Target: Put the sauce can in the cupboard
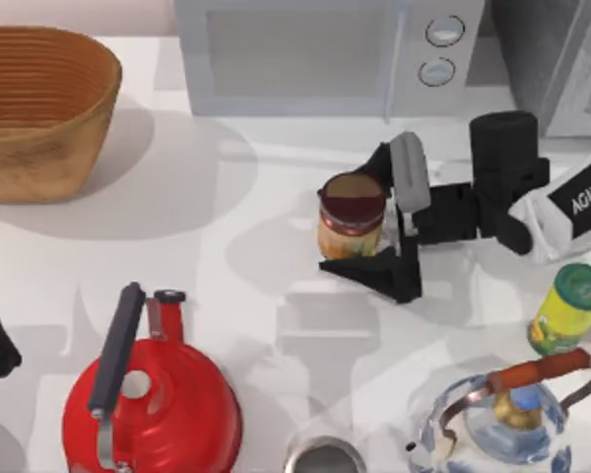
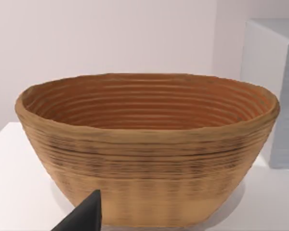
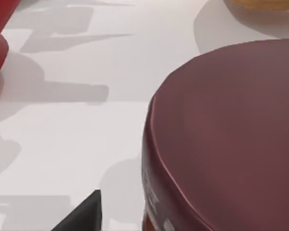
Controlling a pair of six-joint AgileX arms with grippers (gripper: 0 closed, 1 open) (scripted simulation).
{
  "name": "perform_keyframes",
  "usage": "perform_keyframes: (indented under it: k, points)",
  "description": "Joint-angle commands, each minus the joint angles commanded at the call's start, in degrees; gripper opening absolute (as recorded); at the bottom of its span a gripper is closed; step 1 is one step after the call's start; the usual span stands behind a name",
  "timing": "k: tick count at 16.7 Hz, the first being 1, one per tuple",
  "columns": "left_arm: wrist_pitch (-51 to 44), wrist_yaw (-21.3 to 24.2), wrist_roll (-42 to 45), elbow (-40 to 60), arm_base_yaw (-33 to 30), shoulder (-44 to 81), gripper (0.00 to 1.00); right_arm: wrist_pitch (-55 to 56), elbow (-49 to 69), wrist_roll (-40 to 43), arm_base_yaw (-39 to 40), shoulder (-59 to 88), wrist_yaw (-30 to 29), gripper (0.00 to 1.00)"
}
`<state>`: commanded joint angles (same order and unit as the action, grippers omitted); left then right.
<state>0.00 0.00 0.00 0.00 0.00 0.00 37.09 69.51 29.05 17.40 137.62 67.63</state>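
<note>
Right gripper (image 1: 374, 219) at table centre-right, fingers spread wide either side of the sauce can (image 1: 352, 217), not clamped, lined up for a side grasp. Cupboard (image 1: 557, 59) far right corner behind. Left arm parked at left edge.

The one piece of readable lettering is "AGILE" in dark capitals on the white casing of the right arm (image 1: 576, 202), near the right edge of the top view (the word runs off toward the edge, so any further letters cannot be made out). The sauce can (image 1: 352, 218) carries dark marks on its orange-yellow label, but they are too small to read. The yellow-green container (image 1: 567, 309) also bears label markings that cannot be read as words.
</note>
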Motion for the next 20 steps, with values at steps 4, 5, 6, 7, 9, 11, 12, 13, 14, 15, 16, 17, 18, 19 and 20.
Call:
perform_keyframes:
  k: [4, 5, 6, 7, 9, 11, 12, 13, 14, 15, 16, 17, 18, 19, 20]
  points:
    - [0.0, 0.0, 0.0, 0.0, 0.0, 0.0, 1.00, 0.0, 0.0, 0.0, 0.0, 0.0, 0.0, 0.70]
    - [0.0, 0.0, 0.0, 0.0, 0.0, 0.0, 1.00, 0.0, 0.0, 0.0, 0.0, 0.0, 0.0, 0.62]
    - [0.0, 0.0, 0.0, 0.0, 0.0, 0.0, 1.00, 0.0, 0.0, 0.0, 0.0, 0.0, 0.0, 0.55]
    - [0.0, 0.0, 0.0, 0.0, 0.0, 0.0, 1.00, 0.0, 0.0, 0.0, 0.0, 0.0, 0.0, 0.47]
    - [0.0, 0.0, 0.0, 0.0, 0.0, 0.0, 1.00, 0.0, 0.0, 0.0, 0.0, 0.0, 0.0, 0.32]
    - [0.0, 0.0, 0.0, 0.0, 0.0, 0.0, 1.00, 0.0, 0.0, 0.0, 0.0, 0.0, 0.0, 0.17]
    - [0.0, 0.0, 0.0, 0.0, 0.0, 0.0, 1.00, 0.0, 0.0, 0.0, 0.0, 0.0, 0.0, 0.10]
    - [0.0, 0.0, 0.0, 0.0, 0.0, 0.0, 1.00, 0.0, 0.0, 0.0, 0.0, 0.0, 0.0, 0.02]
    - [0.0, 0.0, 0.0, 0.0, 0.0, 0.0, 1.00, 0.0, 0.0, 0.0, 0.0, 0.0, 0.0, 0.00]
    - [0.0, 0.0, 0.0, 0.0, 0.0, 0.0, 1.00, 0.0, 0.0, 0.0, 0.0, 0.0, 0.0, 0.00]
    - [0.0, 0.0, 0.0, 0.0, 0.0, 0.0, 1.00, 0.0, 0.0, 0.0, 0.0, 0.0, 0.0, 0.00]
    - [0.0, 0.0, 0.0, 0.0, 0.0, 0.0, 1.00, 0.0, 0.0, 0.0, 0.0, 0.0, 0.0, 0.00]
    - [0.0, 0.0, 0.0, 0.0, 0.0, 0.0, 1.00, 0.0, 0.0, 0.0, 0.0, 0.0, 0.0, 0.00]
    - [0.0, 0.0, 0.0, 0.0, 0.0, 0.0, 1.00, 0.0, 0.0, 0.0, 0.0, 0.0, 0.0, 0.00]
    - [0.0, 0.0, 0.0, 0.0, 0.0, 0.0, 1.00, 0.0, 0.0, 0.0, 0.0, 0.0, 0.0, 0.00]
